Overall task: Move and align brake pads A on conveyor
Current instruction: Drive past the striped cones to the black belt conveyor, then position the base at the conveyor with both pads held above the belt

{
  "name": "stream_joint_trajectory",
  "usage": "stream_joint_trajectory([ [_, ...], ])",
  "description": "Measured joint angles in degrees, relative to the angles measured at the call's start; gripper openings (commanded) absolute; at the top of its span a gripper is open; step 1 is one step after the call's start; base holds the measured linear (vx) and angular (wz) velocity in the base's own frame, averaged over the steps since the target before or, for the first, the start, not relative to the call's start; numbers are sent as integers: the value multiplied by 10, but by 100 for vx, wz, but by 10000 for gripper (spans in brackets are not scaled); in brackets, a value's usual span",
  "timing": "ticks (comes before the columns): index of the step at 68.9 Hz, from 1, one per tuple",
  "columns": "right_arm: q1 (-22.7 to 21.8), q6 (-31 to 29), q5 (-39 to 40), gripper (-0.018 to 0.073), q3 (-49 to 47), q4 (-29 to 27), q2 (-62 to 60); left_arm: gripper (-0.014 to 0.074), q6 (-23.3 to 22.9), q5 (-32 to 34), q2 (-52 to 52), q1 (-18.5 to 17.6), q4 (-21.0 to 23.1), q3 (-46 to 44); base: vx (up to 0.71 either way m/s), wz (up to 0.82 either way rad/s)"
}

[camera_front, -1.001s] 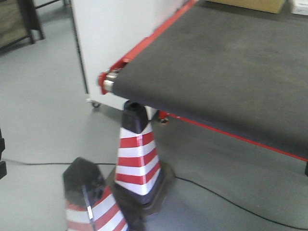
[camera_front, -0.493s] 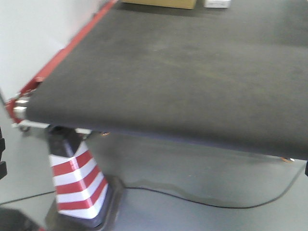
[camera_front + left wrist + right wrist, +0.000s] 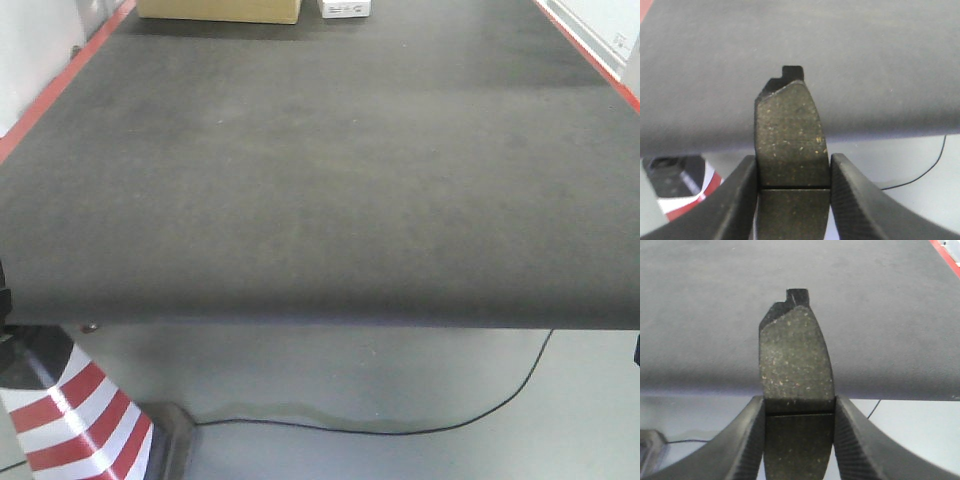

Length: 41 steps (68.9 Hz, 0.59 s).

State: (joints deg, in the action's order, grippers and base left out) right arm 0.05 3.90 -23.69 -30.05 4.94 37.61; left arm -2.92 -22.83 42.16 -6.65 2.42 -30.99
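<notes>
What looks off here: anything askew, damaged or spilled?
Nothing damaged or spilled. The left tool clamps the left pad and the right tool clamps the right pad, both straight. The conveyor looks clean. One oddity: a striped cone stands partly under its near left corner.

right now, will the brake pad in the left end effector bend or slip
Probably stiff: the brake pad juts straight from the left end effector without sagging. Its gritty speckled face likely resists slipping. Flat, so unlikely to roll on the conveyor.
</notes>
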Motion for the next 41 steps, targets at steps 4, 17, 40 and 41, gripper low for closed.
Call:
stream_joint_trajectory([
  [4, 0, 0, 0, 25, 0, 0, 0, 83, 0, 0, 0, 0, 0, 0, 15, -11],
  [17, 0, 0, 0, 25, 0, 0, 0, 83, 0, 0, 0, 0, 0, 0, 19, -1],
  [40, 0, 0, 0, 25, 0, 0, 0, 83, 0, 0, 0, 0, 0, 0, 27, 4],
  [41, 0, 0, 0, 25, 0, 0, 0, 83, 0, 0, 0, 0, 0, 0, 28, 1],
])
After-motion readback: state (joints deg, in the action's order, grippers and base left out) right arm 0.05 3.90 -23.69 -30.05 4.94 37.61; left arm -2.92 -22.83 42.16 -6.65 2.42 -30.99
